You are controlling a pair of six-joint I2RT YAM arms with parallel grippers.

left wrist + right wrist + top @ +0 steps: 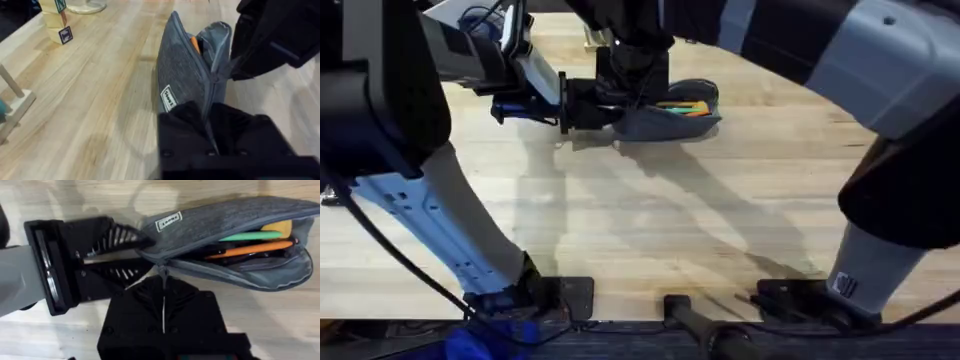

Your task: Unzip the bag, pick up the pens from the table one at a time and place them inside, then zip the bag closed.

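Bag [235, 222] is lying open at the table's [650, 230] far middle, pens [250, 248] inside; your left gripper [142, 255] is clamping its left end, your right gripper [163, 291] is pinching the zipper, hiding the pull.
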